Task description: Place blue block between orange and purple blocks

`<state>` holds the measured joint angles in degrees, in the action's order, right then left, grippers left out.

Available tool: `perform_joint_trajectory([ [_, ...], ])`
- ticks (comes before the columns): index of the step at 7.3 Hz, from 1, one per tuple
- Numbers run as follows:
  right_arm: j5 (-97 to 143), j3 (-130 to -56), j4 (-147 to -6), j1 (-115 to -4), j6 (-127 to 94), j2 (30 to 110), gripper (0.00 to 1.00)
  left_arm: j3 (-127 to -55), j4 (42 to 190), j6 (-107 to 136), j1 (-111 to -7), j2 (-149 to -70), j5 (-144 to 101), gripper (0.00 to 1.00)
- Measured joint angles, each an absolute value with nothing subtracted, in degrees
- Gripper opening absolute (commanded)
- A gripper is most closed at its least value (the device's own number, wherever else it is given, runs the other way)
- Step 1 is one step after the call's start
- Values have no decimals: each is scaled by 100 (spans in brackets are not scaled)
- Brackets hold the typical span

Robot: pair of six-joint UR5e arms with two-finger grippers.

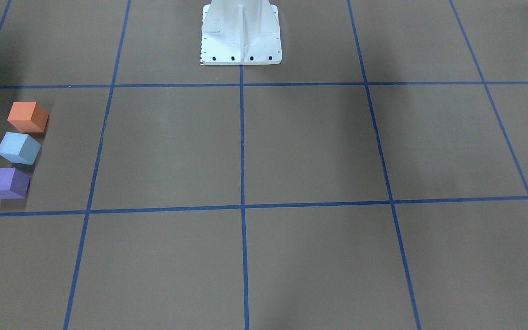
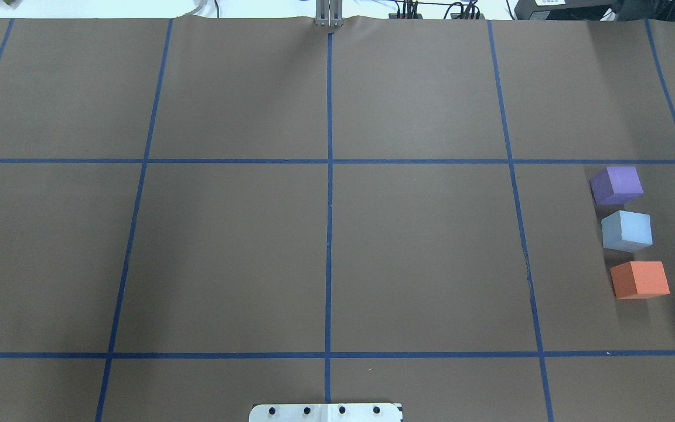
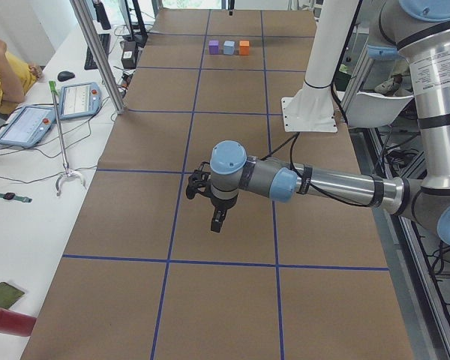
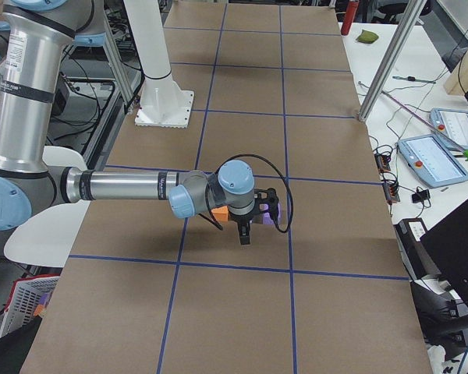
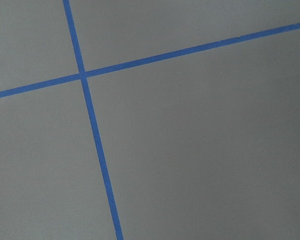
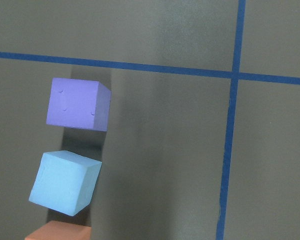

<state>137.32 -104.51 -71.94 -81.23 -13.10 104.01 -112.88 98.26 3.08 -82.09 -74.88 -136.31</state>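
Far left in the front view we've got the orange block (image 1: 28, 117), blue block (image 1: 19, 147) and purple block (image 1: 7, 183) lined up on the worktop (image 1: 314, 146), blue between the other two, nothing crowding them; the white pedestal base (image 1: 241, 50) stands centre. The left claw (image 3: 218, 223) hangs over bare worktop, the right claw (image 4: 244, 236) above the blocks, neither gripping anything we see; how far parted, we can't tell.

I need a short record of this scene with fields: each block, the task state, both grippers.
orange cube: row end nearest robot base
light blue cube: middle of row, slightly rotated
purple cube: far row end
task state: blue already between the others
left gripper: above bare table, away from blocks; opening unclear
right gripper: near the row; opening unclear
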Motion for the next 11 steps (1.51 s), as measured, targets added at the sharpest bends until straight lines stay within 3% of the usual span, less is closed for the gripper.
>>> perform_joint_trajectory([
  [11, 13719, -10372, -7198, -8065, -1309, 10266, 100, -11303, 9844, 315, -8193, -7491, -13612, 100],
])
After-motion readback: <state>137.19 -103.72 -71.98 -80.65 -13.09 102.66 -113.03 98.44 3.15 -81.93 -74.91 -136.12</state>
